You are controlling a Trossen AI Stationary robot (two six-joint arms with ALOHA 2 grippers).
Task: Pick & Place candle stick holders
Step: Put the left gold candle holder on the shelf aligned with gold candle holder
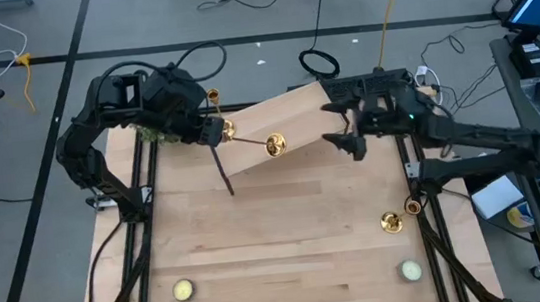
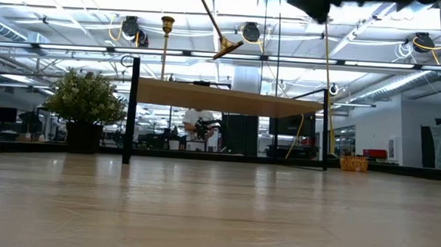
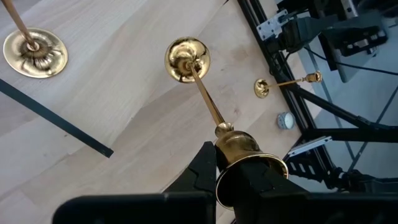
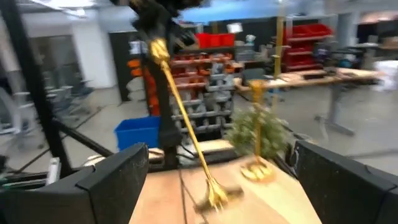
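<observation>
Left gripper (image 3: 239,180) jaws clamped on slim shiny gold candlestick (image 1: 249,139), carrying it tilted above raised pale wooden board (image 1: 301,108); right gripper (image 1: 346,128) alongside board, jaws wide, empty.

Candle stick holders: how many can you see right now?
3. One held tilted in the left gripper, its base over the table's back middle; one upright at the back left edge; one standing near the right edge. None seems hidden.

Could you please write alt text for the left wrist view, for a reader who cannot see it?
The left hand is shut on the cup end of a gold candlestick, its round base pointing out over the wooden table. A second candlestick base sits farther along, and a third candlestick stands upright by the table's edge.
</observation>
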